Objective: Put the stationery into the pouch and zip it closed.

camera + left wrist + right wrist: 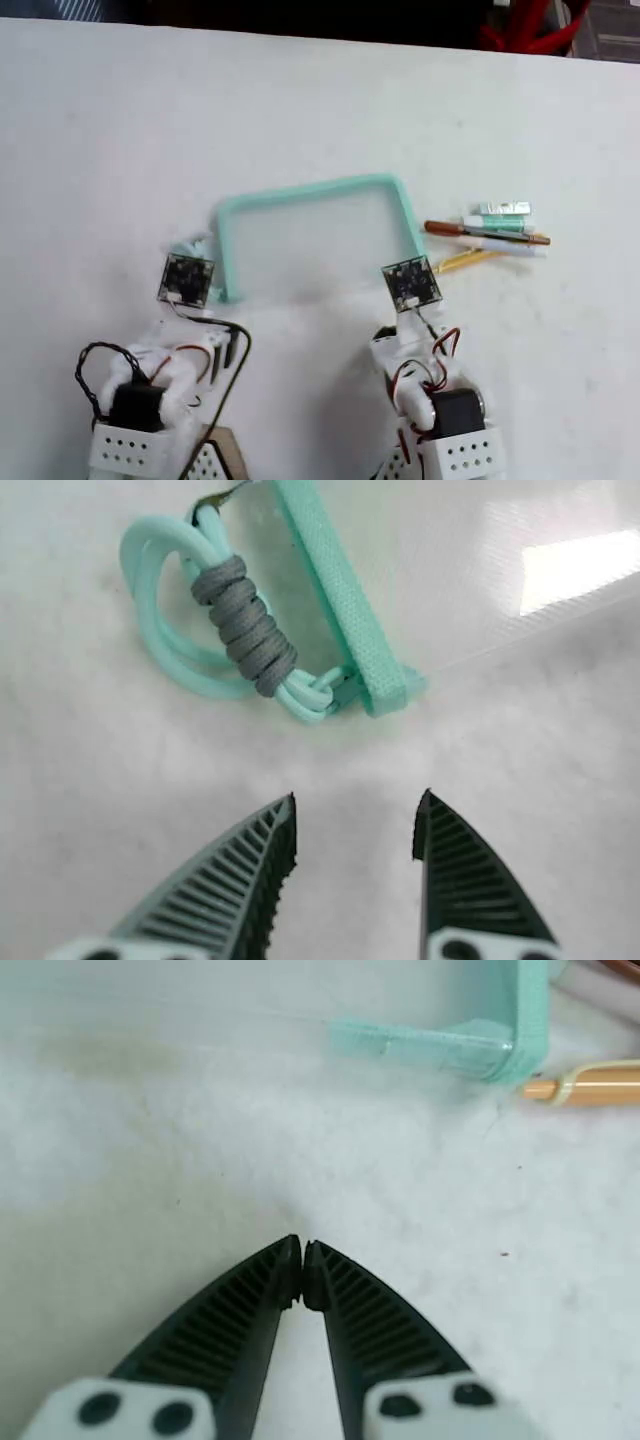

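A clear pouch (310, 240) with a mint-green zip border lies flat at the table's middle. Its mint cord pull wrapped in grey (240, 620) lies at the pouch's left corner (385, 685). Just short of that cord my left gripper (355, 815) stands open over bare table. My right gripper (301, 1255) is shut with nothing in it, near the pouch's right corner (500, 1045). To the right of the pouch lies the stationery (490, 235): a brown pen, a yellow pen (590, 1085), a white pen and a small green-and-white piece (503, 209).
The white table (120, 130) runs wide around the pouch. Both arm bases (150, 420) sit at the near edge with loose cables. Red objects (525, 30) lie beyond the far edge.
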